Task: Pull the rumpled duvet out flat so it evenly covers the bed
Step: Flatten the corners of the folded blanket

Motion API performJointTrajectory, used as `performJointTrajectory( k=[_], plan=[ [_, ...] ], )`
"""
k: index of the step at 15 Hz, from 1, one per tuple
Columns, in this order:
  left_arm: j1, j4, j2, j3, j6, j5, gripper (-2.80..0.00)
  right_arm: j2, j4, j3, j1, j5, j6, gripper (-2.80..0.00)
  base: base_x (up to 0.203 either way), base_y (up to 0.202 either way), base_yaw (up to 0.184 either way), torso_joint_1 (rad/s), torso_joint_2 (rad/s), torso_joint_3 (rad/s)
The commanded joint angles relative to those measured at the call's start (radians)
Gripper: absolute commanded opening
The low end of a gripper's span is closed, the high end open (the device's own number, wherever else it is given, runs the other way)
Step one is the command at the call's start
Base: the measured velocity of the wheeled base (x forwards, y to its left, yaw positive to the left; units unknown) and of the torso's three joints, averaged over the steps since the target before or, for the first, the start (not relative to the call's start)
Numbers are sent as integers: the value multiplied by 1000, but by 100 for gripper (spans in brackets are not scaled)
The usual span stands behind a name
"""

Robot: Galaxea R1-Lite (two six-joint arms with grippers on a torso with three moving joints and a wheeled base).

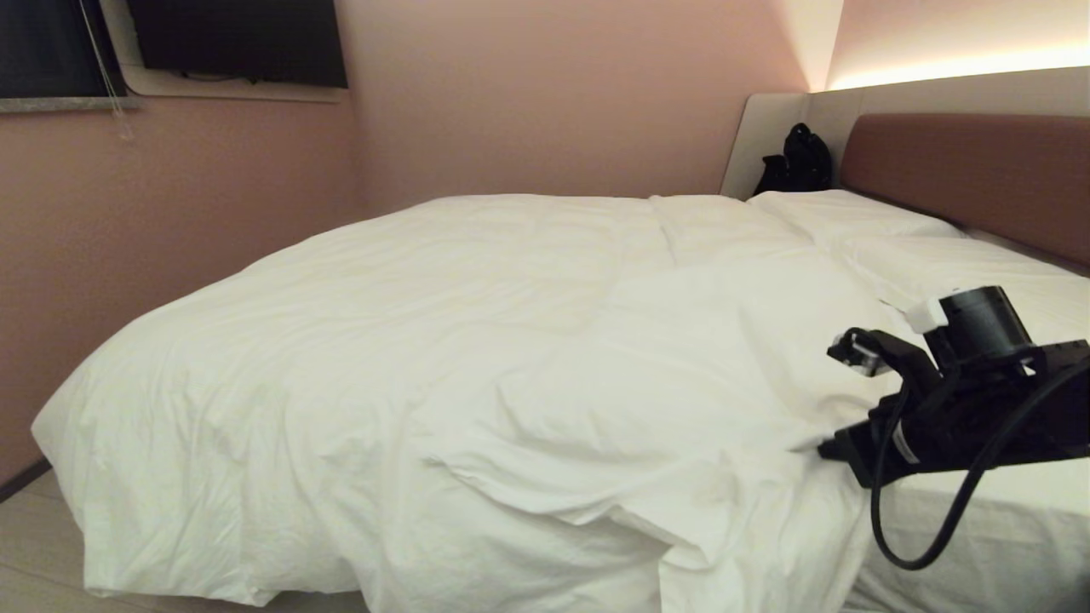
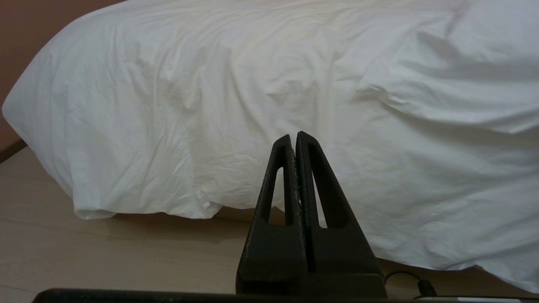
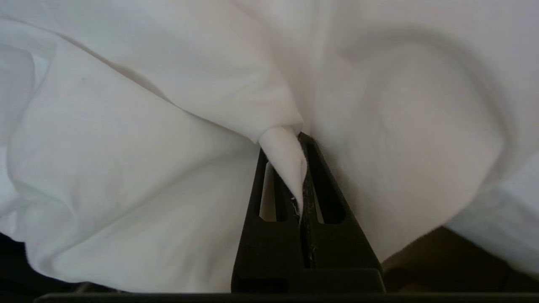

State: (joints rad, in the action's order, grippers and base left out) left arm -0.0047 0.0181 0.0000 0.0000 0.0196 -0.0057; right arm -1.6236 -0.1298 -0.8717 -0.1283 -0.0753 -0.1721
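Observation:
The puffy white duvet lies across the bed with soft creases, and a folded-over flap bunches near the front right. Its edge hangs down to the floor in the left wrist view. My right gripper is shut on a pinched fold of the duvet. The right arm reaches in from the right over the bed's near side. My left gripper is shut with nothing in it, low beside the hanging duvet. The bed's brown headboard stands at the far right.
White pillows lie by the headboard, and a black bag sits in the corner behind them. Bare white sheet shows under the right arm. A pink wall runs close along the bed's far side. Light wood floor lies below.

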Motion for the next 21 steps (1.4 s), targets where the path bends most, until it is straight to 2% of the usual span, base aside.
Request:
performJointTrajectory(
  k=[1,3,5,6,7,14,21],
  plan=[
    [0,0,0,0,0,0,-280,27,135,89,39,-11,-50,-280,0,0,0,0,0,0],
    [0,0,0,0,0,0,-280,21,228,152,68,-29,-95,-280,0,0,0,0,0,0],
    [0,0,0,0,0,0,-280,11,244,179,70,-34,-94,-280,0,0,0,0,0,0],
    [0,0,0,0,0,0,-280,11,245,184,70,-37,-93,-172,0,0,0,0,0,0],
    [0,0,0,0,0,0,-280,11,246,186,73,-45,-93,0,0,0,0,0,0,0],
    [0,0,0,0,0,0,-280,88,246,183,63,-63,-90,0,0,0,0,0,0,0],
    [0,0,0,0,0,0,-280,278,235,162,-33,-61,-72,0,0,0,0,0,0,0]
  ],
)
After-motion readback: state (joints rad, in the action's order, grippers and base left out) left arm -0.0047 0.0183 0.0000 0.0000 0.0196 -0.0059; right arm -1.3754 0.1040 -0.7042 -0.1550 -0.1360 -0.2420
